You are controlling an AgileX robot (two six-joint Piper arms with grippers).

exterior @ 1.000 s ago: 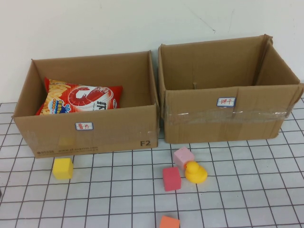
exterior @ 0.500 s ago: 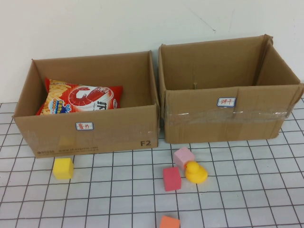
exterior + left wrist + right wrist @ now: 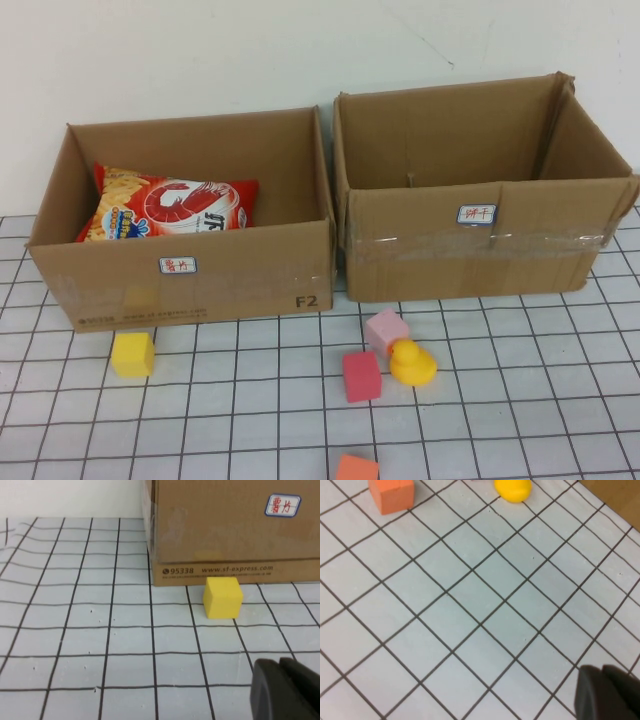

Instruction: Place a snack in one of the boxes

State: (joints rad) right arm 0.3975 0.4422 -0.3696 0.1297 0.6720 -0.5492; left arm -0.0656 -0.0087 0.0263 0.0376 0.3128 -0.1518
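Note:
A red shrimp-chip snack bag (image 3: pixel 170 210) lies inside the left cardboard box (image 3: pixel 190 275), leaning against its back left. The right cardboard box (image 3: pixel 480 250) shows nothing inside. Neither gripper shows in the high view. In the left wrist view my left gripper (image 3: pixel 282 687) is shut and empty, low over the gridded table, short of a yellow cube (image 3: pixel 223 597) in front of the left box (image 3: pixel 235 525). In the right wrist view my right gripper (image 3: pixel 605 692) is shut and empty over bare grid.
On the gridded table in front of the boxes lie a yellow cube (image 3: pixel 132 354), a pink cube (image 3: pixel 385 328), a red cube (image 3: pixel 361 376), a yellow duck (image 3: pixel 411 363) and an orange cube (image 3: pixel 356 468). The orange cube (image 3: pixel 391 493) and duck (image 3: pixel 512 489) also show in the right wrist view.
A small dark bit at the left edge of the high view one second ago is gone. My left gripper has moved lower; nothing else has moved.

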